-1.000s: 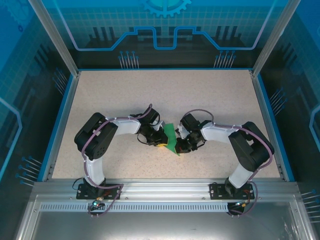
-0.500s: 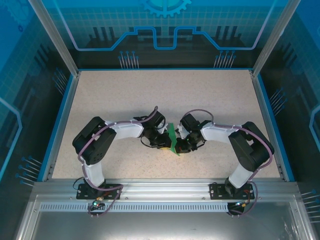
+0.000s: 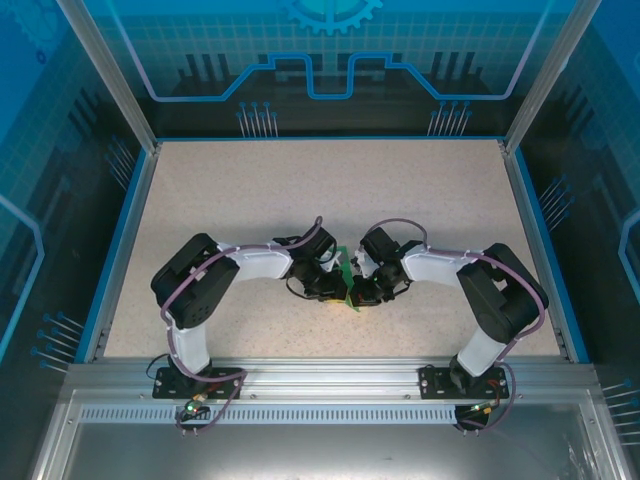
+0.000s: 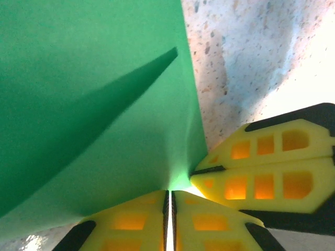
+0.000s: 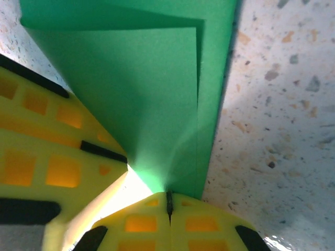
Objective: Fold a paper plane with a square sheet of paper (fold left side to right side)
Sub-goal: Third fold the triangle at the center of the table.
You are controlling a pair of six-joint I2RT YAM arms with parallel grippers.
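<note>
The square sheet of paper (image 3: 345, 272) is bright green and stands nearly on edge between the two grippers at the table's middle. In the left wrist view the paper (image 4: 94, 94) shows a diagonal crease shadow, and its lower corner runs into my left gripper (image 4: 170, 192), whose yellow fingers are slightly open around it. The right gripper's fingers (image 4: 261, 178) sit close by at the right. In the right wrist view the paper (image 5: 146, 89) shows two overlapping layers, and my right gripper (image 5: 168, 195) is shut on its bottom edge. The left gripper's fingers (image 5: 42, 151) press in from the left.
The speckled beige table (image 3: 300, 190) has a raised blue rim (image 3: 118, 250) on three sides and an aluminium rail (image 3: 330, 375) at the near edge. Slanted frame posts (image 3: 105, 70) and blue transparent panels enclose it. Both arm elbows spread outward.
My left gripper has moved right, up against the right gripper. The green paper looks narrower from above, its left part swung up and over. The right arm has stayed still.
</note>
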